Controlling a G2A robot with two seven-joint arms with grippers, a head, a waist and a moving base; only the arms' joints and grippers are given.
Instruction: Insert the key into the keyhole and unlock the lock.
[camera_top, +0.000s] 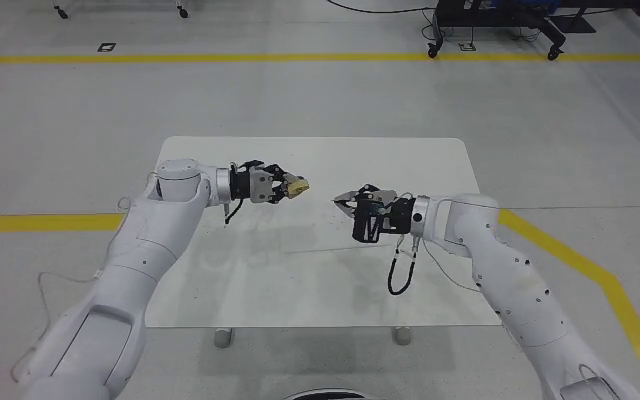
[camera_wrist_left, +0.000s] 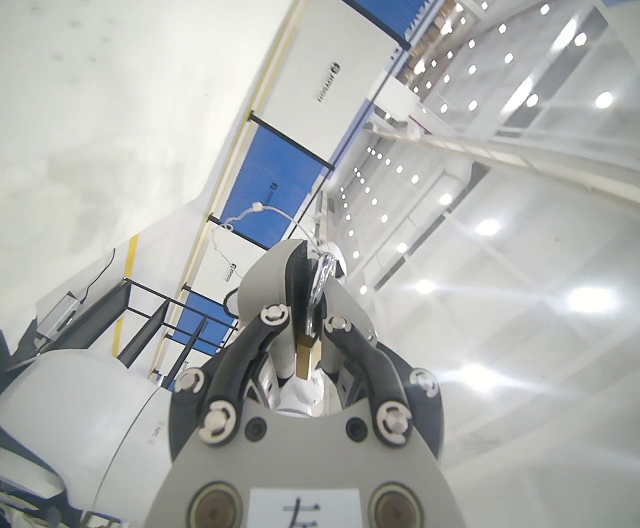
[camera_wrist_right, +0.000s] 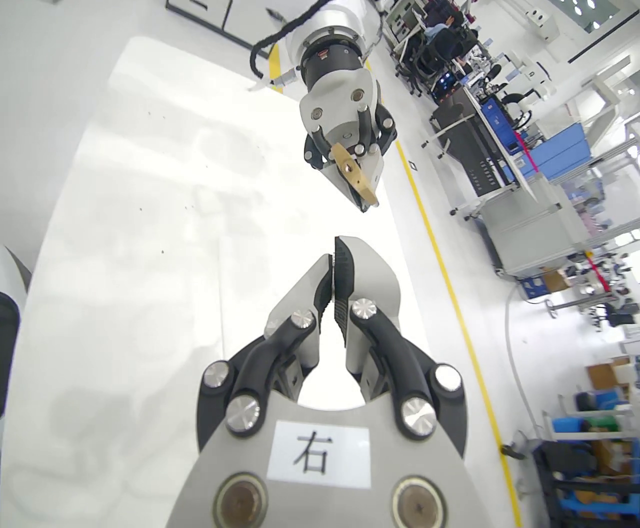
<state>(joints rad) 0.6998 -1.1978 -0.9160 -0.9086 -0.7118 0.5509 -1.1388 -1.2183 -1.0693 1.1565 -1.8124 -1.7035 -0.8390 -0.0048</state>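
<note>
My left gripper (camera_top: 293, 185) hangs above the white table (camera_top: 300, 290), shut on a brass padlock (camera_top: 297, 184). In the left wrist view the lock's brass body (camera_wrist_left: 303, 357) sits between the fingers and its silver shackle (camera_wrist_left: 320, 280) reaches the tips. The right wrist view shows the padlock (camera_wrist_right: 356, 176) sticking out of the left gripper (camera_wrist_right: 367, 200), a short way ahead of my right gripper (camera_wrist_right: 334, 250). My right gripper (camera_top: 342, 200) is shut, pads pressed together, pointing at the lock. Whether something thin lies between the pads I cannot tell.
A black cable loop (camera_top: 400, 275) hangs under the right forearm over the table. The floor around the table carries yellow lines (camera_top: 300, 57). Benches and racks (camera_wrist_right: 525, 200) stand far off in the room.
</note>
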